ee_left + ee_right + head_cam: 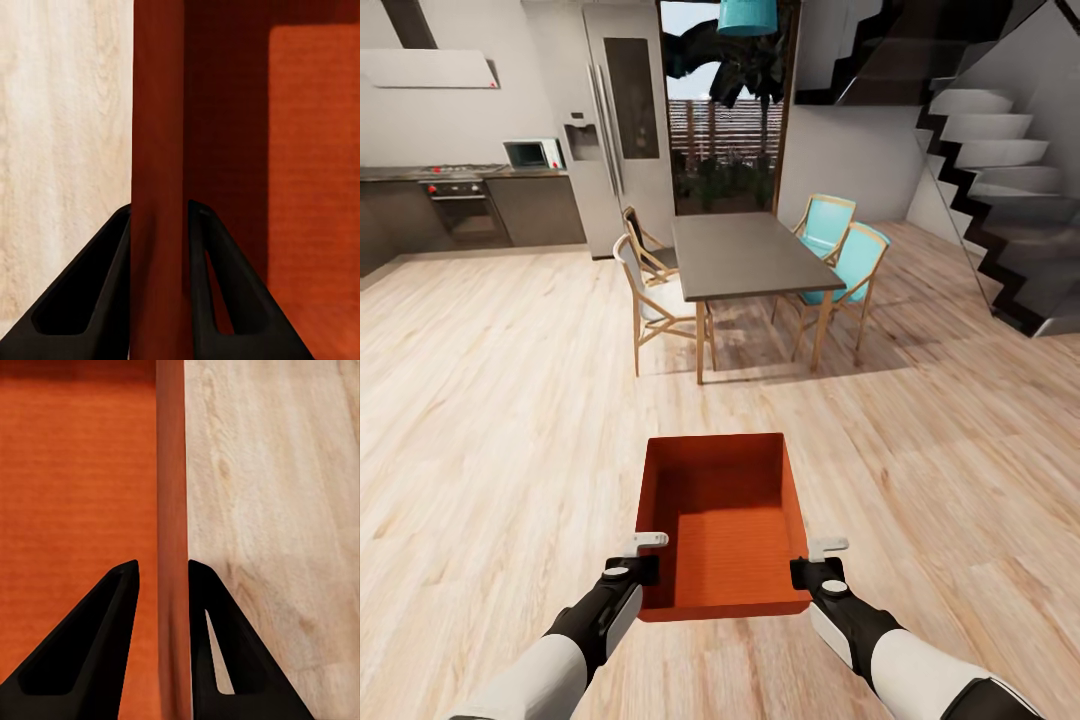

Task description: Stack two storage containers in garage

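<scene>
One orange-red storage container (725, 520), open-topped and empty, hangs level in front of me above the light wood-plank floor (490, 420). My left gripper (645, 570) is shut on its left wall near the corner closest to me. In the left wrist view the black fingers (112, 300) of the left gripper (159, 217) pinch that thin wall (157, 112). My right gripper (805, 572) is shut on the right wall in the same way. The right wrist view has the right gripper (163, 574) clamping the wall (171, 457). The garage and its floor are out of view.
A grey dining table (745, 255) stands straight ahead with a white chair (650, 300) on its left and teal chairs (855, 265) on its right. A fridge (620, 120) and kitchen counter (460, 205) are at the back left. A staircase (1000, 180) rises at right.
</scene>
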Robot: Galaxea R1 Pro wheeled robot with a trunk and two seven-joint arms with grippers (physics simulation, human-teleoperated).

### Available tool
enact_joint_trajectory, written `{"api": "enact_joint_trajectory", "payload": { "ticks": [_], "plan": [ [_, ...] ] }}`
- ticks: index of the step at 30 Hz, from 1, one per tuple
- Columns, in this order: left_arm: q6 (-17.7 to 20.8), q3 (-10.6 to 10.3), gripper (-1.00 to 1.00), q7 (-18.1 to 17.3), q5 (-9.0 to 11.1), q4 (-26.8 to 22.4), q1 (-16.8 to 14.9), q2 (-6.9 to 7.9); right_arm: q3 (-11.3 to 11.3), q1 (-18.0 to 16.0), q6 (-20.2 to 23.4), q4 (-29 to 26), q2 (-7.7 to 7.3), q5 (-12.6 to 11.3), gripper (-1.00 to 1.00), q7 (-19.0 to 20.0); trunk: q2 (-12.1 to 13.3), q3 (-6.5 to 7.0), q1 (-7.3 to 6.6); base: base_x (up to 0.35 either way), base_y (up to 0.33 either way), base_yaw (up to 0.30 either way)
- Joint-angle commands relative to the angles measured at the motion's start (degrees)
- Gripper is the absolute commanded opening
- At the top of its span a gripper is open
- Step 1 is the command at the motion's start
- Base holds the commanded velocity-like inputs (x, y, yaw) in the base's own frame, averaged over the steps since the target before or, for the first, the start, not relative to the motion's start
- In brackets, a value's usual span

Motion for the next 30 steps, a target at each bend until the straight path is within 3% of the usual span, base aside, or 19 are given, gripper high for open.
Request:
{"api": "enact_joint_trajectory", "payload": {
  "ticks": [1,14,30],
  "plan": [
    [0.37,-0.18,-1.00,0.56,-0.31,-0.30,-0.05,0.82,0.73,-0.03,-0.16,2.93,-0.74,-1.21,-1.00,-0.54,-0.05,0.02,0.01,0.000,0.000,0.000],
    [0.37,-0.19,-1.00,0.56,-0.32,-0.29,-0.05,0.82,0.72,-0.03,-0.13,2.93,-0.74,-1.21,-1.00,-0.51,-0.05,0.95,0.01,0.000,0.000,0.000],
    [0.37,-0.20,-1.00,0.56,-0.32,-0.30,-0.05,0.82,0.64,-0.03,-0.04,2.93,-0.74,-1.28,-1.00,-0.53,-0.05,0.98,0.01,0.000,0.000,0.000]
  ]
}}
